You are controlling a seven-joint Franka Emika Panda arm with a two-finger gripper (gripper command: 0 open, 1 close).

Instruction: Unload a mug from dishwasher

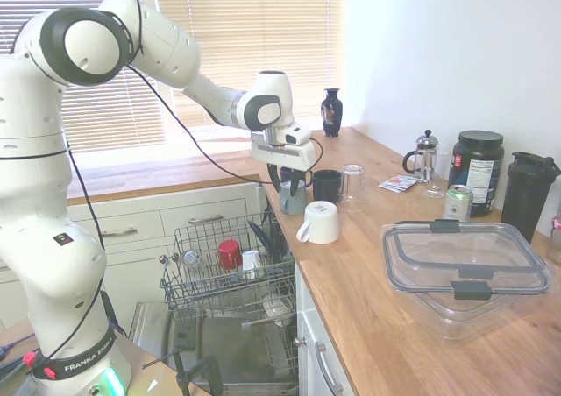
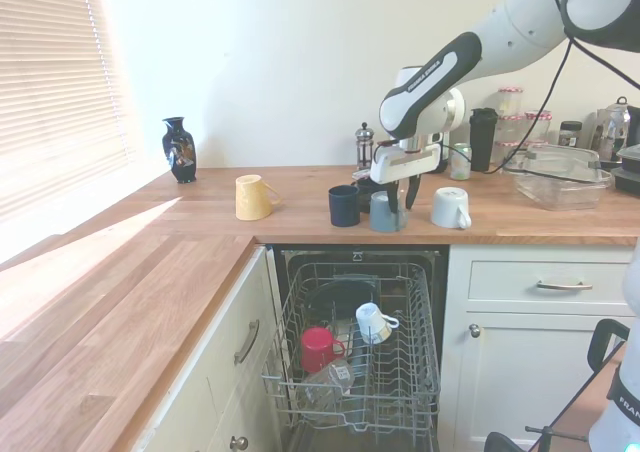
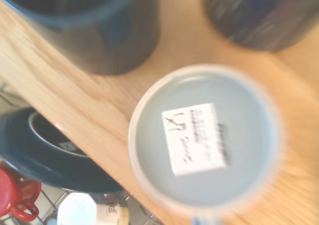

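Observation:
The slate grey-blue mug [image 1: 294, 198] [image 2: 383, 213] stands upside down on the wooden counter near its edge, above the dishwasher [image 1: 219, 352] [image 2: 300, 272]. The wrist view looks down on the mug's [image 3: 202, 140] pale base and its white label. My gripper [image 1: 289, 182] [image 2: 399, 196] hangs just over the mug, open, with both dark fingers reaching down on one side of the mug, by its handle. The dishwasher's wire rack [image 1: 200, 284] [image 2: 425, 372] is pulled out below the counter.
A dark navy mug [image 1: 327, 186] [image 2: 343, 205], a clear glass [image 1: 353, 187] and a white mug [image 1: 320, 222] [image 2: 450, 208] stand close around the slate mug. The rack holds a red mug [image 1: 230, 254] [image 2: 318, 349] and a white cup [image 2: 372, 322]. A plastic container [image 1: 465, 260] sits further along.

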